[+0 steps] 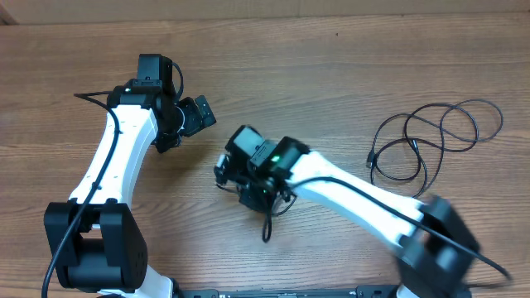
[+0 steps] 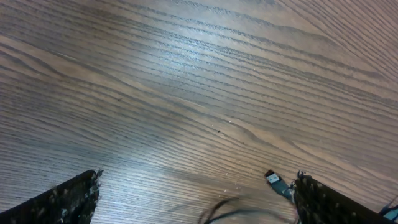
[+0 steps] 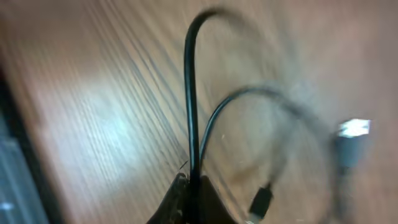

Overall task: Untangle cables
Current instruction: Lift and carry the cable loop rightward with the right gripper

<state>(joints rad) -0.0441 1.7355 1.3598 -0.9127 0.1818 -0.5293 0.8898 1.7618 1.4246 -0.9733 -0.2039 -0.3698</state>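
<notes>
- Only the right wrist view shows the grip: my right gripper (image 3: pixel 191 190) is pressed together on a black cable (image 3: pixel 189 93), which arches up from the fingers. A plug (image 3: pixel 261 200) shows near it, blurred.
- Only the overhead view shows a second cable (image 1: pixel 435 136), in loose loops at the right of the desk (image 1: pixel 331 74), well apart from both grippers.
- My left gripper (image 2: pixel 196 186) is spread wide over bare wood, with a small connector (image 2: pixel 272 178) just beside one finger.
- Bare desk runs from the grippers to the far edge.
</notes>
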